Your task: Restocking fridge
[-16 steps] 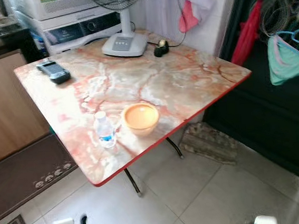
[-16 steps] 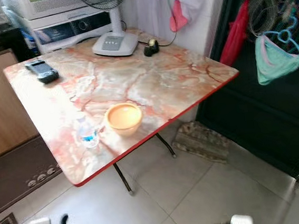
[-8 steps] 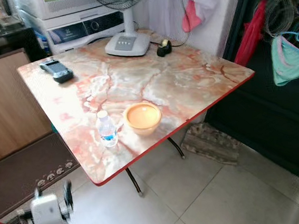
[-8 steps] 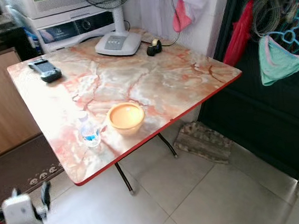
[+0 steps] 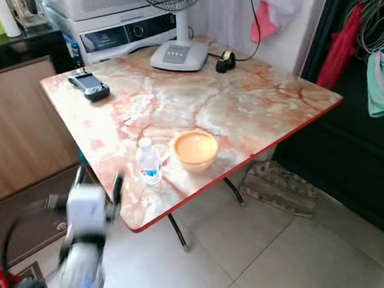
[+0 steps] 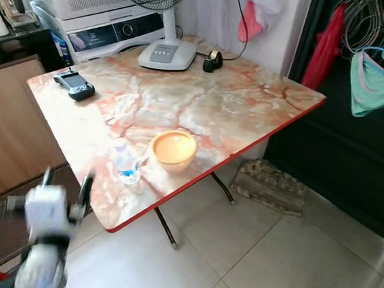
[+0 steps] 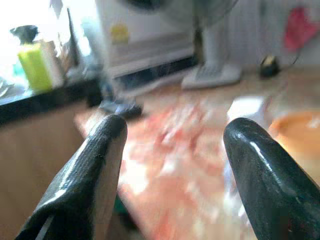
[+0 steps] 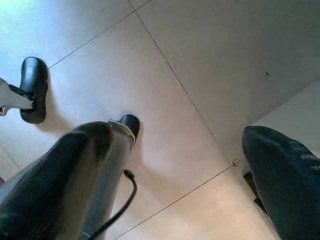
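Change: left gripper [image 5: 98, 186] has risen toward small clear plastic water bottle [image 5: 149, 161].
Jaws: wide apart, empty.
Risk: fast approach could topple bottle against orange bowl [image 5: 195, 148].

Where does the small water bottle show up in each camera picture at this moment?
Left eye view: water bottle stands near the table's front edge, just left of the orange bowl.
Right eye view: same spot, beside the bowl.
Left wrist view: blurred pale shape mostly behind the open left hand's right finger.
Right wrist view: not in it.
Shared landmark: the orange bowl.
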`<state>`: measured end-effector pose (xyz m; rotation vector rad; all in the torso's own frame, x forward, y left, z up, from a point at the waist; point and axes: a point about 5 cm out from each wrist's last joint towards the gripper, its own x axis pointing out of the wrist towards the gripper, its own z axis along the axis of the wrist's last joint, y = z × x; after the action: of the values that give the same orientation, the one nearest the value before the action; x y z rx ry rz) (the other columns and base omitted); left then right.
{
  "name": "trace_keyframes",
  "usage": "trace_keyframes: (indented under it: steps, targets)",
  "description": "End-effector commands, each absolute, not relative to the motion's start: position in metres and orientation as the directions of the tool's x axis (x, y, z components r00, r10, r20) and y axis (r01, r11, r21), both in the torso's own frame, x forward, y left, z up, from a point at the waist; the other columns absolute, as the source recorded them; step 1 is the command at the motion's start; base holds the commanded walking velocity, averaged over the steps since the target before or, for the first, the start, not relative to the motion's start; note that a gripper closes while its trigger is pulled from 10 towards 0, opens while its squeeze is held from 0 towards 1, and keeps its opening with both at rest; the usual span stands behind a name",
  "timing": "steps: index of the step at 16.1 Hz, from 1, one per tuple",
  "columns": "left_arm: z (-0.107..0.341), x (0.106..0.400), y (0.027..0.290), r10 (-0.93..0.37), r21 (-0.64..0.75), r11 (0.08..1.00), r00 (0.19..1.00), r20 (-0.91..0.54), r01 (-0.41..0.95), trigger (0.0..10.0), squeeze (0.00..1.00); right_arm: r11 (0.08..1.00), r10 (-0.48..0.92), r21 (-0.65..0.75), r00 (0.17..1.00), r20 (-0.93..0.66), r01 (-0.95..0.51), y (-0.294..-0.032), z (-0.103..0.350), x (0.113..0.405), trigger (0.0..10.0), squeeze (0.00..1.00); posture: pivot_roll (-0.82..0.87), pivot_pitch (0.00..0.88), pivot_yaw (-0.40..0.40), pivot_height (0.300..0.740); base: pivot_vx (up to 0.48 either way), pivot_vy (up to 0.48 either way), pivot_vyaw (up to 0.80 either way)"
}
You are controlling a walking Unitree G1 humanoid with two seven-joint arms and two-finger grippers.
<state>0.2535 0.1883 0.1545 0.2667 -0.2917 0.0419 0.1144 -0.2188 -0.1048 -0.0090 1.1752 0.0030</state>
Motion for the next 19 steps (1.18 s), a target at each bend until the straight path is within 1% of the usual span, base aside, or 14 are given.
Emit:
trace_keyframes:
  steps: [1, 3, 5, 8, 10, 11, 13, 17, 19]
  targets:
    - [0.157, 0.254, 0.176, -0.038, 0.249, 0.968, 0.961, 0.274, -0.033, 10.0, 0.0, 1.0, -0.027, -0.026, 0.387, -0.922, 0.008, -0.226, -0.104, 0.114, 10.0, 0.0, 0.21, 0.0, -0.074, 0.74, 0.0, 0.0, 0.0]
    - [0.157, 0.253, 0.169, -0.073, 0.226, 0.974, 0.966, 0.249, 0.016, 10.0, 0.0, 0.998, -0.047, -0.029, 0.399, -0.916, 0.052, -0.228, -0.103, 0.113, 10.0, 0.0, 0.18, 0.0, -0.073, 0.74, 0.0, 0.0, 0.0]
    - [0.156, 0.252, 0.17, -0.09, 0.208, 0.977, 0.969, 0.229, 0.041, 10.0, 0.0, 0.999, -0.042, -0.026, 0.393, -0.919, 0.045, -0.226, -0.104, 0.111, 10.0, 0.0, 0.18, 0.0, -0.081, 0.74, 0.0, 0.0, 0.0]
    - [0.16, 0.252, 0.166, -0.107, 0.209, 0.976, 0.967, 0.23, 0.058, 10.0, 0.0, 0.999, -0.041, -0.029, 0.389, -0.92, 0.037, -0.227, -0.104, 0.11, 10.0, 0.0, 0.17, 0.0, -0.07, 0.74, 0.0, 0.0, 0.0]
    - [0.169, 0.261, 0.157, -0.109, 0.166, 0.984, 0.962, 0.25, 0.068, 10.0, 0.0, 0.998, -0.049, -0.032, 0.391, -0.919, 0.05, -0.228, -0.105, 0.108, 10.0, 0.0, 0.14, 0.0, -0.057, 0.74, 0.0, 0.0, 0.0]
    - [0.171, 0.265, 0.156, -0.092, 0.117, 0.991, 0.964, 0.25, 0.064, 10.0, 0.0, 0.999, -0.045, -0.031, 0.387, -0.921, 0.042, -0.227, -0.105, 0.107, 10.0, 0.0, 0.14, 0.0, -0.054, 0.74, 0.0, 0.0, 0.0]
    - [0.177, 0.265, 0.156, -0.094, 0.128, 0.99, 0.959, 0.267, 0.062, 10.0, 0.0, 0.999, -0.042, -0.03, 0.387, -0.921, 0.039, -0.227, -0.105, 0.108, 10.0, 0.0, 0.15, 0.0, -0.053, 0.74, 0.0, 0.0, 0.0]
    - [0.181, 0.263, 0.16, -0.094, 0.152, 0.987, 0.957, 0.273, 0.053, 10.0, 0.0, 0.999, -0.033, -0.025, 0.374, -0.927, 0.026, -0.223, -0.107, 0.105, 10.0, 0.0, 0.16, 0.0, -0.055, 0.74, 0.25, 0.0, 0.0]
    - [0.183, 0.265, 0.158, -0.094, 0.143, 0.988, 0.956, 0.277, 0.056, 10.0, 0.0, 1.0, -0.011, -0.014, 0.375, -0.927, -0.005, -0.223, -0.106, 0.106, 10.0, 0.0, 0.16, 0.0, -0.055, 0.74, 0.278, 0.0, 0.0]
